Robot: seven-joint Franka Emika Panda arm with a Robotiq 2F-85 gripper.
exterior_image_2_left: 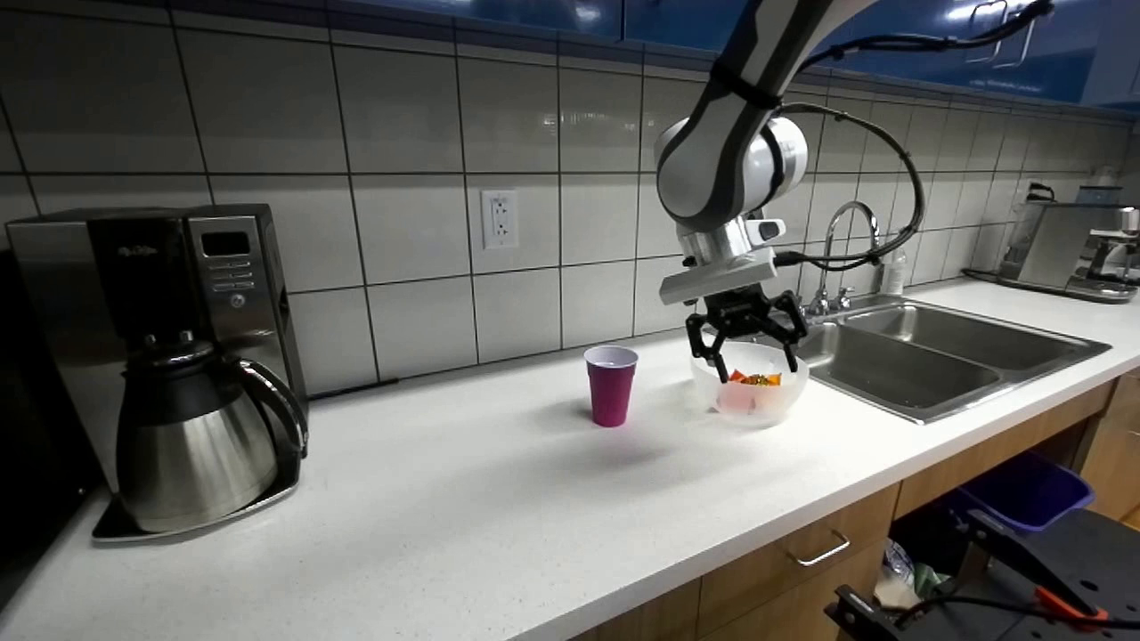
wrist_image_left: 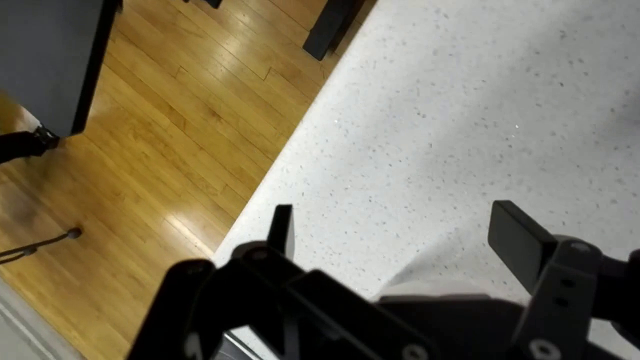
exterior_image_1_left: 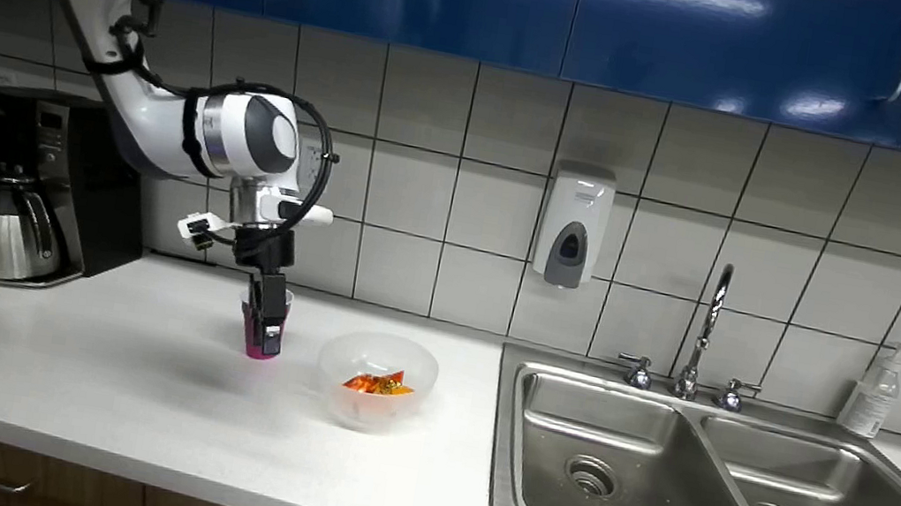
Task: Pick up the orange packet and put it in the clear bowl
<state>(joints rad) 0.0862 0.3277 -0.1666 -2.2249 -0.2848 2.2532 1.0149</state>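
Evidently, the orange packet (exterior_image_1_left: 379,383) is lying inside the clear bowl (exterior_image_1_left: 364,412), its colours showing in both exterior views. Yet I am judging the picking and placing unfinished, with the purple cup still to be picked up. My gripper (wrist_image_left: 392,207) is hanging near the bowl, on the side towards the purple cup (exterior_image_2_left: 610,392), and its fingers (wrist_image_left: 520,245) are standing wide apart, gripping nothing, with speckled countertop (wrist_image_left: 430,150) showing between them in the wrist view. Taking both exterior views together, I am touching neither the bowl nor the cup, which is standing upright and apart from the bowl. To my mind the next move is calling for rising straight up before swinging aside, since a sideways sweep would be risking a knock to the bowl's rim or a toppled cup. Further out, the steel sink (exterior_image_1_left: 509,440) is sitting on the bowl's far side from the cup.
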